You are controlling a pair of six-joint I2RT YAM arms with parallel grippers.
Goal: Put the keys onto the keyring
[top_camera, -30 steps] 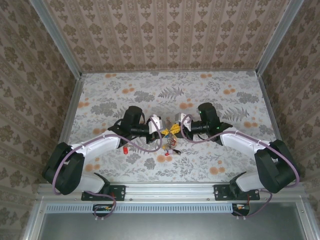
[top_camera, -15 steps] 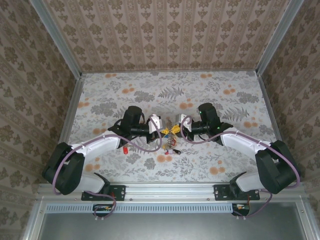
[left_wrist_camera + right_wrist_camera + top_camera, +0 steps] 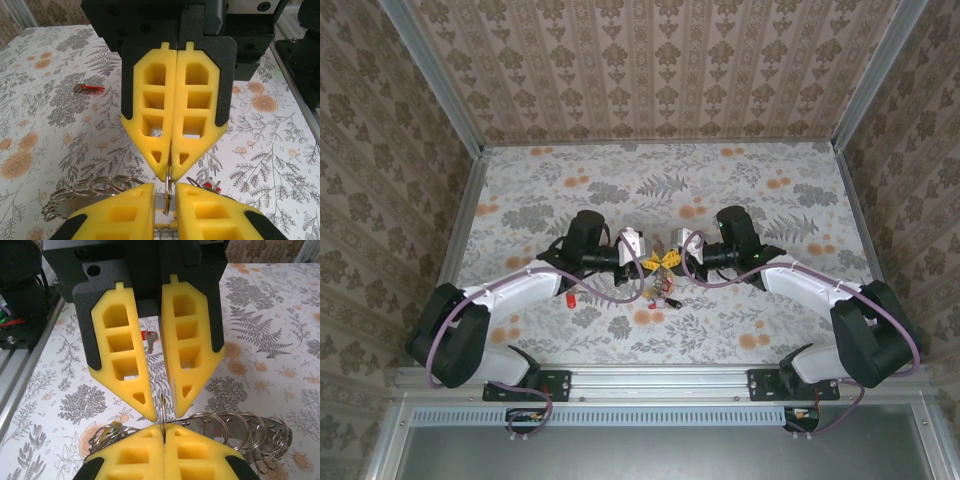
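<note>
The keyring (image 3: 240, 432), a bunch of linked wire rings, hangs mid-table between both arms. Right wrist view: right gripper (image 3: 164, 432) pinched tight on one ring, left gripper (image 3: 164, 412) narrowly parted around it. Left wrist view adds a red key (image 3: 90, 88) lying apart on the table (image 3: 40, 125)

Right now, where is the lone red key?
In the top view the red key lies on the table left of centre, beside the left arm's forearm on its near side.
</note>
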